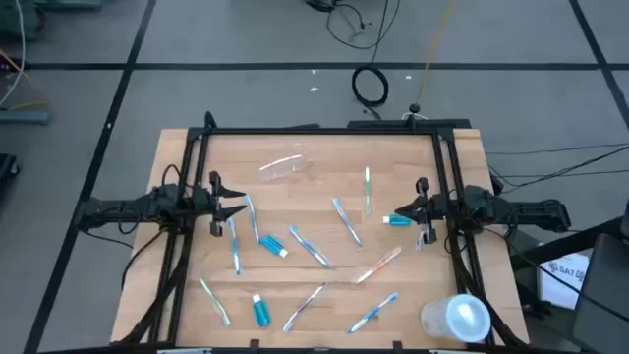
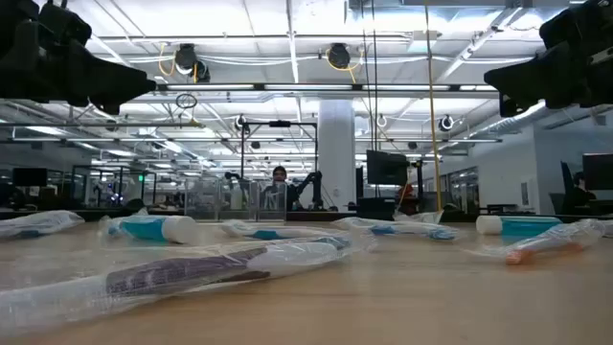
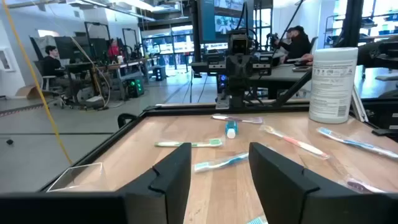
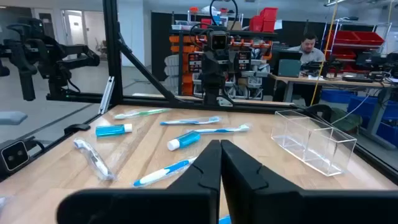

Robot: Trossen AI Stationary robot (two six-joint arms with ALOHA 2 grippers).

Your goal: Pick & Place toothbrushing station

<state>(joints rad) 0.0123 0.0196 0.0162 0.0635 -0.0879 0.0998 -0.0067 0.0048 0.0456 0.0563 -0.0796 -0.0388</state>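
Observation:
Several thin toothbrushes, such as one at mid-table (image 1: 347,222), lie flat and scattered over the wooden table (image 1: 197,147). Three teal toothpaste tubes lie on it: one centre-left (image 1: 274,246), one near the front edge (image 1: 260,311), one at the right (image 1: 398,220). A clear plastic box (image 1: 285,165) lies on its side toward the far edge; it also shows in the right wrist view (image 4: 314,140). My left gripper (image 1: 239,206) is open and empty at the left side, held above the table. My right gripper (image 1: 386,218) is shut and empty, held above the right tube.
A large whitish translucent cylinder (image 1: 457,318) stands at the table's near right corner, and shows in the left wrist view (image 3: 334,84). A black frame (image 1: 324,129) runs along the far edge and both sides. People sit at desks in the room beyond.

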